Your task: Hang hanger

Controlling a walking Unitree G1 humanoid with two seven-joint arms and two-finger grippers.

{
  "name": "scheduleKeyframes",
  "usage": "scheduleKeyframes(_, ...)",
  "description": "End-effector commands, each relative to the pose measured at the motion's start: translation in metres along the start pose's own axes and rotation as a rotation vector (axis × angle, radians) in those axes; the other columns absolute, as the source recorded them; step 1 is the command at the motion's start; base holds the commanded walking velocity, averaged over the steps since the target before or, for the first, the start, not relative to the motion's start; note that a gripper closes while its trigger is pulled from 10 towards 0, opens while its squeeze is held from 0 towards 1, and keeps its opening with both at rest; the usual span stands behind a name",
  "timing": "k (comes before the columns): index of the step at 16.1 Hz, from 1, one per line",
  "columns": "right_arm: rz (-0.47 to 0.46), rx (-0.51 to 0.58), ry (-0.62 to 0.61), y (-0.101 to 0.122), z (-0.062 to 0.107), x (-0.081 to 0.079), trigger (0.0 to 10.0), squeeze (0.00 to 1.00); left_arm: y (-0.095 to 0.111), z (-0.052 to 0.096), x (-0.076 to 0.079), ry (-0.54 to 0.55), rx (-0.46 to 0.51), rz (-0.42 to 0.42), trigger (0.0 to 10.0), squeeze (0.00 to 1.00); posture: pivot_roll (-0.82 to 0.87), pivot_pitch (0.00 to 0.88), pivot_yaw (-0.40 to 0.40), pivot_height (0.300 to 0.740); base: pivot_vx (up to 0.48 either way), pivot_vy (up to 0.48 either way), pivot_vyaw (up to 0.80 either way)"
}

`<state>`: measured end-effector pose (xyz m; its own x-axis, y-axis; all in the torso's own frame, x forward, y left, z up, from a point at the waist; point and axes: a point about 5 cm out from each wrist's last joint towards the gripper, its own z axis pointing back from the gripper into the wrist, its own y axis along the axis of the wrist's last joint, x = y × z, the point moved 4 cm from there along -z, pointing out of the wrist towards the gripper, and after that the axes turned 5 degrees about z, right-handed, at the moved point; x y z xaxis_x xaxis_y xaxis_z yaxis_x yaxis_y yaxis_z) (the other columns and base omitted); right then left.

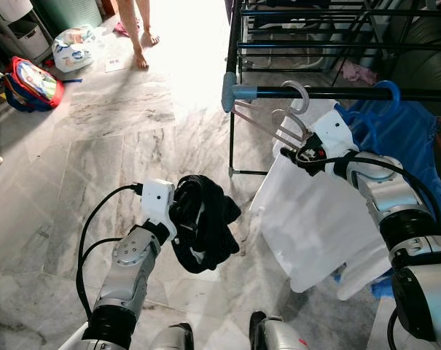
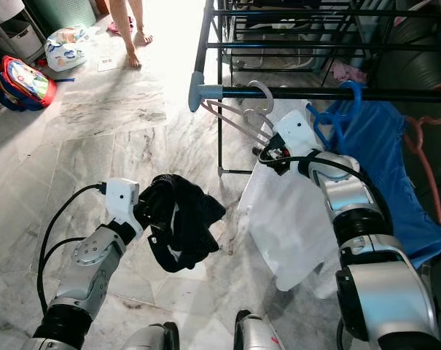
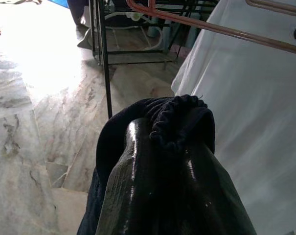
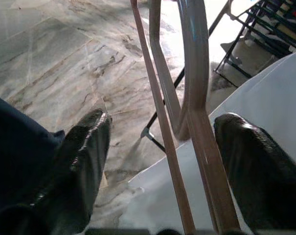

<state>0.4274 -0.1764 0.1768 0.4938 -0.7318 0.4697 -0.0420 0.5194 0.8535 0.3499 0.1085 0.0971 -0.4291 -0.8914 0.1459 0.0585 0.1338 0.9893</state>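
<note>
The pink hanger in front of a white garment hangs on the drying rack rail. The right gripper sits with fingers apart around its neck. The left gripper fingers are clamped on a black garment.

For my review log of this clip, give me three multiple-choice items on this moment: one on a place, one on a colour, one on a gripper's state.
1. Where does the hanger's hook sit?
A. on the floor
B. over the rack's dark rail
C. in the left gripper

2. What colour is the garment at the left gripper?
A. black
B. red
C. yellow

3. How are the right gripper's fingers?
A. shut on the white cloth
B. folded flat
C. apart, either side of the hanger's neck

Answers: 1 B, the hook curls over the rail. 2 A, it is black. 3 C, the right wrist view shows a gap on each side.
</note>
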Motion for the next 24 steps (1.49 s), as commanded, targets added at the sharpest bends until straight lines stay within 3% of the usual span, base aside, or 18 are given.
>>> scheduleKeyframes(1, 0.002, -0.008, 0.003, -0.002, 0.001, 0.001, 10.0, 1.00, -0.001, 0.002, -0.001, 0.000, -0.006, -0.009, 10.0, 0.00, 0.06, 0.228, 0.057, 0.740, 0.000, 0.000, 0.00)
scheduleKeyframes(7, -0.023, 0.013, 0.032, -0.001, 0.005, -0.001, 10.0, 1.00, 0.001, -0.003, -0.001, -0.005, -0.009, -0.020, 10.0, 0.00, 0.06, 0.212, 0.059, 0.740, 0.000, 0.000, 0.00)
scheduleKeyframes(9, -0.023, 0.038, -0.039, 0.007, 0.005, 0.010, 10.0, 1.00, -0.001, -0.003, -0.004, 0.010, -0.014, -0.024, 10.0, 0.00, 0.06, 0.206, 0.058, 0.740, 0.000, 0.000, 0.00)
scheduleKeyframes(11, -0.085, 0.052, -0.146, 0.008, 0.007, 0.021, 10.0, 1.00, -0.001, -0.002, -0.003, 0.012, -0.007, -0.032, 10.0, 0.00, 0.06, 0.196, 0.047, 0.740, 0.000, 0.000, 0.00)
scheduleKeyframes(18, -0.178, 0.089, -0.134, 0.007, 0.002, -0.010, 10.0, 1.00, 0.002, -0.009, -0.011, 0.050, -0.005, -0.056, 10.0, 0.00, 0.05, 0.171, 0.055, 0.740, 0.000, 0.000, 0.00)
scheduleKeyframes(20, -0.161, 0.069, -0.169, 0.002, 0.005, -0.006, 10.0, 1.00, 0.004, -0.012, -0.011, 0.046, -0.002, -0.061, 10.0, 0.00, 0.04, 0.171, 0.059, 0.740, 0.000, 0.000, 0.00)
scheduleKeyframes(21, -0.157, 0.079, -0.192, 0.003, 0.006, -0.003, 10.0, 0.84, 0.004, -0.012, -0.010, 0.044, -0.001, -0.061, 10.0, 0.00, 0.05, 0.172, 0.060, 0.740, 0.000, 0.000, 0.00)
scheduleKeyframes(22, -0.125, 0.107, -0.234, 0.012, 0.008, 0.005, 10.0, 0.56, 0.004, -0.012, -0.010, 0.044, -0.001, -0.062, 10.0, 0.00, 0.05, 0.170, 0.059, 0.740, 0.000, 0.000, 0.00)
scheduleKeyframes(23, -0.075, 0.146, -0.327, 0.029, 0.014, 0.025, 10.0, 0.00, 0.004, -0.012, -0.010, 0.047, -0.001, -0.061, 10.0, 0.00, 0.04, 0.168, 0.056, 0.740, 0.000, 0.000, 0.00)
scheduleKeyframes(24, -0.069, 0.163, -0.342, 0.035, 0.016, 0.030, 10.0, 0.00, 0.003, -0.012, -0.010, 0.047, -0.001, -0.061, 10.0, 0.00, 0.04, 0.169, 0.055, 0.740, 0.000, 0.000, 0.00)
